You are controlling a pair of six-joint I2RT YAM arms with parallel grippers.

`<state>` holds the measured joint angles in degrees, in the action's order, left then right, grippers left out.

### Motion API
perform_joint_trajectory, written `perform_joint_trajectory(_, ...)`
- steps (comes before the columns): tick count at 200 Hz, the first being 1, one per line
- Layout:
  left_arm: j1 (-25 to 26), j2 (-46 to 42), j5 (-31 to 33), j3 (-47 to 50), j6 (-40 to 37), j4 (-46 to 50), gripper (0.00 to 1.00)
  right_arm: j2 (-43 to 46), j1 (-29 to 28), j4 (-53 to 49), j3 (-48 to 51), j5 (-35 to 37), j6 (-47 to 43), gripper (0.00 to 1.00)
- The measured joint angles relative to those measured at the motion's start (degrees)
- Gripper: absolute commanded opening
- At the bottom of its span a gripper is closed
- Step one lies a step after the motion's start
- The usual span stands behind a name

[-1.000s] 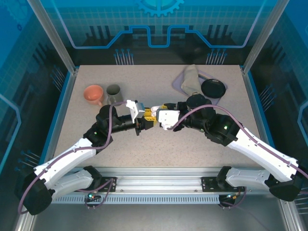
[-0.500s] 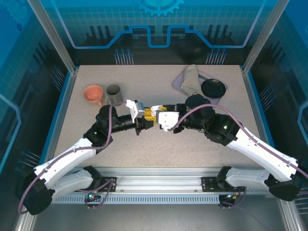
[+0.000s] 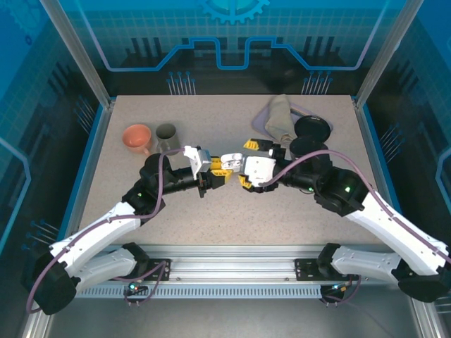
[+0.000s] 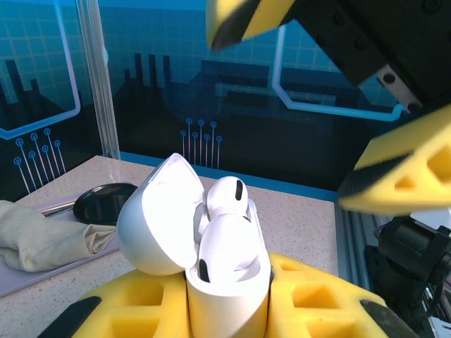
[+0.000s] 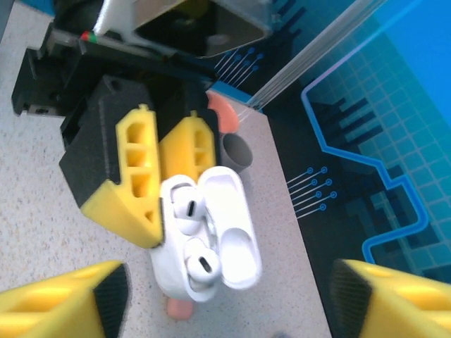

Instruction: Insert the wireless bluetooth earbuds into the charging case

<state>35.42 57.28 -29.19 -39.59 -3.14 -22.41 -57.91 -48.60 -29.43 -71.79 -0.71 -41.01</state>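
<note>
White earbuds (image 5: 189,210) in open charging case (image 5: 231,205)

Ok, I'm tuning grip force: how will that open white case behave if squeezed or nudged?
The white case looks smooth, glossy and rounded, so it may slip in the left gripper under uneven pressure. Its hinged lid stands open and could flap shut if bumped. It is probably light and rigid.

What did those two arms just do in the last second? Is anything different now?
The right jaws sprang wide open and pulled back to the right, away from the white charging case, apparently letting go of it. The left jaws stayed shut on the open case; the orange cup, grey cup and cloth did not move.
</note>
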Motion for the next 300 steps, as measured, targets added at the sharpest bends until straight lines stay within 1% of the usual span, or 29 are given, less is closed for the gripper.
perform_joint_trajectory(3, 0.00, 0.00, 0.00, 0.00, 0.00, 0.00, 0.00, 0.37, 0.48, 0.09, 0.00, -0.39, 0.44, 0.98)
perform_joint_trajectory(7, 0.00, 0.00, 0.00, 0.00, 0.00, 0.00, 0.00, 0.83, 1.11, 0.20, 0.02, -0.83, 0.70, 1.00)
perform_joint_trajectory(27, 0.00, -0.02, 0.00, 0.00, 0.00, -0.02, 0.00, 3.37, 5.53, 1.25, 0.72, -4.52, 3.34, 1.00)
perform_joint_trajectory(49, 0.00, -0.55, 0.00, 0.02, -0.20, 0.00, 0.00, 4.55, 11.82, 1.44, 1.25, -12.37, 6.75, 1.00)
perform_joint_trajectory(64, 0.00, -1.11, 0.00, 0.04, -0.26, 0.00, 0.00, 3.89, 14.56, 1.36, 1.33, -17.77, 8.35, 1.00)
perform_joint_trajectory(95, 0.00, -1.99, 0.00, 0.35, -0.42, -0.13, 0.00, -1.27, 17.18, -0.72, -0.57, -27.69, 10.82, 1.00)
perform_joint_trajectory(126, 0.00, -2.23, 0.00, 0.59, -0.98, -0.17, 0.00, -7.67, 17.53, -3.34, -4.57, -34.03, 12.35, 1.00)
perform_joint_trajectory(172, 0.00, -2.27, 0.00, 0.63, -1.55, -0.17, 0.00, -10.01, 17.51, -4.55, -4.76, -38.80, 13.18, 1.00)
perform_joint_trajectory(208, 0.00, -2.27, 0.00, 0.66, -1.73, -0.17, 0.00, -11.56, 17.29, -6.40, -4.83, -40.28, 12.94, 1.00)
perform_joint_trajectory(245, 0.00, -2.27, 0.00, 0.66, -1.73, -0.17, 0.00, -13.38, 16.13, -8.52, -5.38, -40.33, 12.33, 1.00)
perform_joint_trajectory(264, 0.00, -2.27, 0.00, 0.66, -1.73, -0.17, 0.00, -13.42, 15.47, -8.90, -5.49, -40.54, 11.89, 0.98)
perform_joint_trajectory(277, 0.00, -2.27, 0.00, 0.66, -1.73, -0.15, 0.00, -13.42, 15.19, -9.16, -5.49, -40.79, 11.45, 0.94)
perform_joint_trajectory(300, 0.02, -2.27, -0.28, 0.66, -1.75, -0.09, 0.00, -13.35, 15.13, -9.53, -5.49, -41.16, 10.84, 0.90)
